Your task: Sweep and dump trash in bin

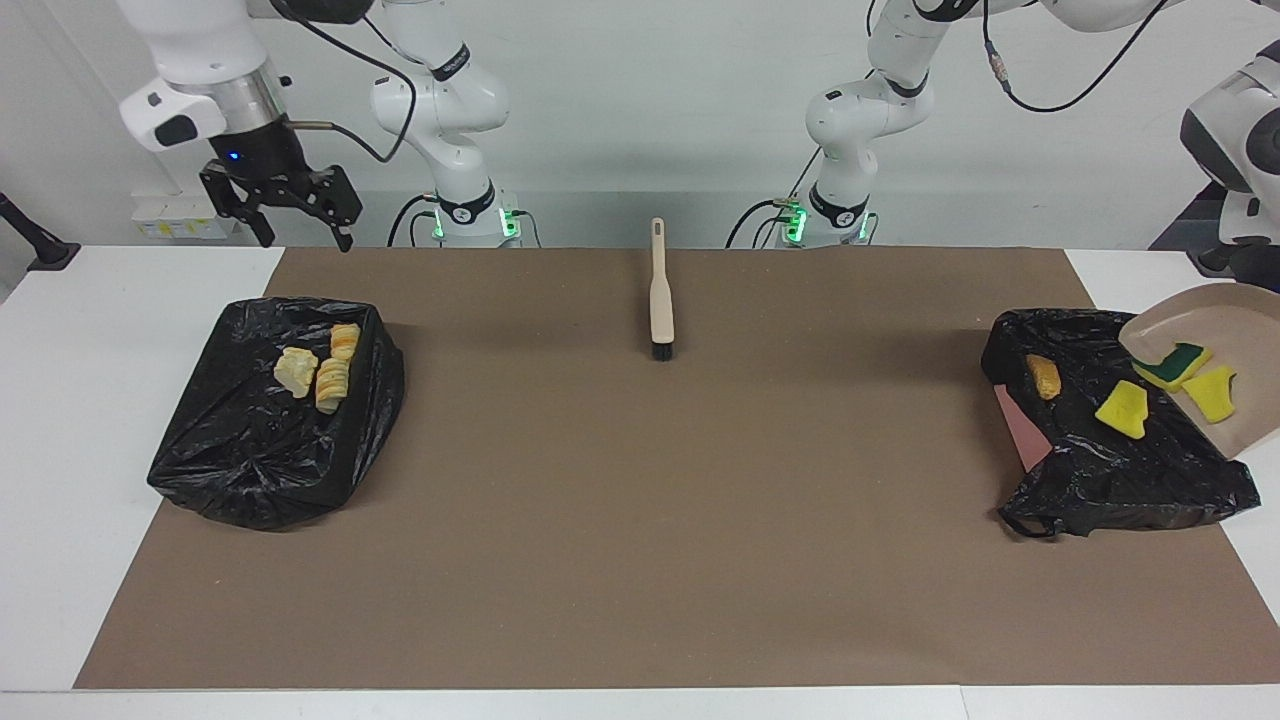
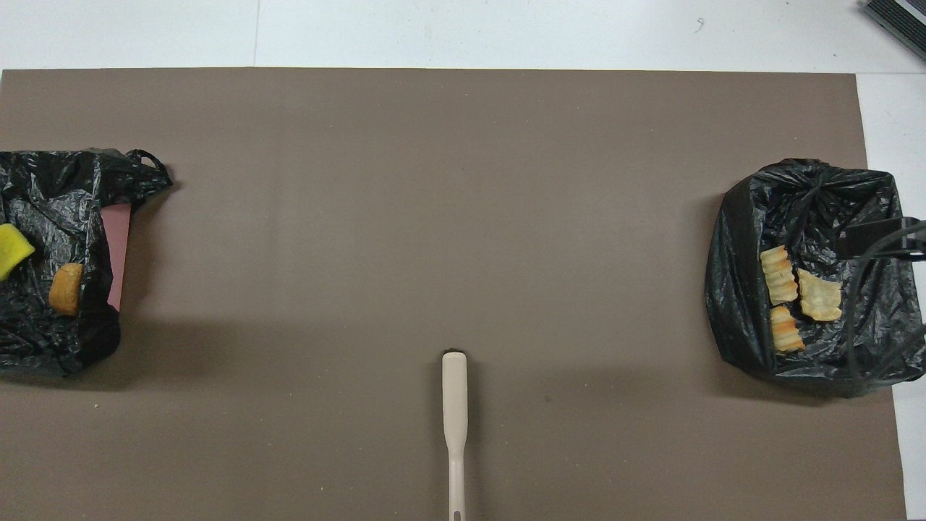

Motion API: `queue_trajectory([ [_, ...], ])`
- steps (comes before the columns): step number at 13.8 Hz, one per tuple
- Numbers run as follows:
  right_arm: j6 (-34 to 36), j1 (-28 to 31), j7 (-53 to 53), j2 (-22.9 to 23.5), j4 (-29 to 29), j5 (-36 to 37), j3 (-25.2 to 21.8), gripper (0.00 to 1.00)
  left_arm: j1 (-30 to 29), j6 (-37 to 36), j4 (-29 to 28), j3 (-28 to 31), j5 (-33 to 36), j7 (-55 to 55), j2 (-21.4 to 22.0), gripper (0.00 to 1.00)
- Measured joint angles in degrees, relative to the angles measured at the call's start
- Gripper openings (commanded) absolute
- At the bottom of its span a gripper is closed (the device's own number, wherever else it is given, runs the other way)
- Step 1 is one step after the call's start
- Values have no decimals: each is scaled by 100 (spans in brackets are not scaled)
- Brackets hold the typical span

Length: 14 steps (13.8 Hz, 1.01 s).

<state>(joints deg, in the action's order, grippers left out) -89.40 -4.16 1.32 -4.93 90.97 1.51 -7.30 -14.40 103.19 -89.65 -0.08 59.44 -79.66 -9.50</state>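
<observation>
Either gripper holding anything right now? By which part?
Right gripper: open, empty. Dustpan hangs tilted over the bag at the left arm's end, presumably in the left gripper; grip point out of frame.
</observation>
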Motion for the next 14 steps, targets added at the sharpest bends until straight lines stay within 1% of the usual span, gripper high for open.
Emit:
queue_trajectory([
  [3,78,-9,-38,41,-30,0,-33,100,488,-786,0,-15,407,525,42,0],
  [6,159,-13,-38,41,-43,-1,-34,100,689,-1071,0,-33,460,599,66,0],
  [9,193,-1,-38,40,-78,-1,-68,100,1017,-1428,1,-57,439,638,116,0],
  [12,360,-3,-38,-18,-160,-12,-69,100,1306,-1636,5,-74,125,683,230,0],
  [14,367,-22,-38,-98,-167,-23,-47,100,1438,-1704,6,-77,-354,833,285,0],
])
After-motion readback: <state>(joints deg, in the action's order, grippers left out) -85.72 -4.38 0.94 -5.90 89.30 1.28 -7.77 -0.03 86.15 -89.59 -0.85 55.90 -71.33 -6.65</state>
